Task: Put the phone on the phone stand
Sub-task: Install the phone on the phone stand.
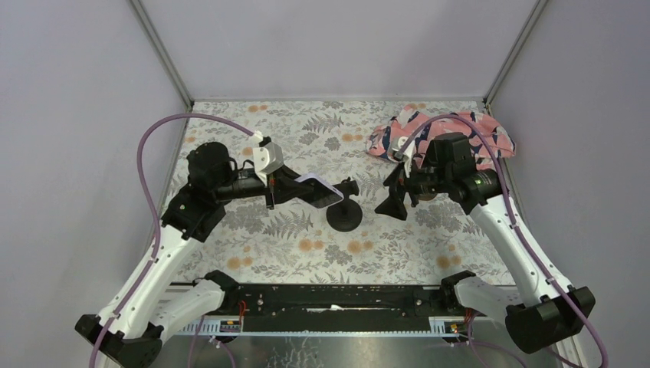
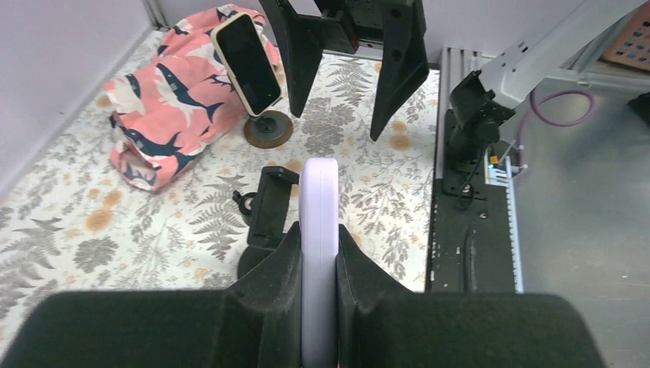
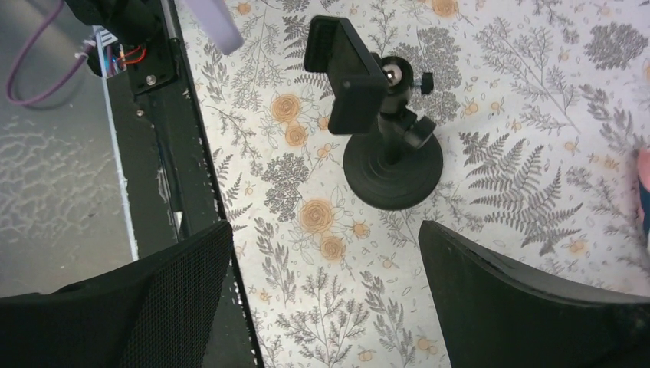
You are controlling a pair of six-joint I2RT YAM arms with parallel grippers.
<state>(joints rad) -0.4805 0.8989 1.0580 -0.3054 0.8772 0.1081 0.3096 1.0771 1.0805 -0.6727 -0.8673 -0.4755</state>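
1 phone [image 1: 320,189], lilac-cased, is up in the air, pinched edge-on in the left hand [image 1: 295,188], which is clenched on one end of it. In the left wrist view its thin edge stands upright between the 2 fingers. It hangs just left of and above the phone stand [image 1: 345,211], a black cradle on a ball joint over a round base, standing on the floral desk [image 1: 306,245]. Phone and cradle look apart, not touching. The right hand [image 1: 395,201] sits just right of the stand, released, its 2 fingers spread wide with nothing between them. Behind it lies a pink shark-print cloth [image 1: 460,134], and the left wrist view shows a 2nd phone [image 2: 247,63] propped up in front of it. The step in hand looks like carry-in and alignment. Next, I judge, the phone must be turned so its back faces the cradle and then eased in, perhaps with the right hand steadying the stand, which could swivel or tip.
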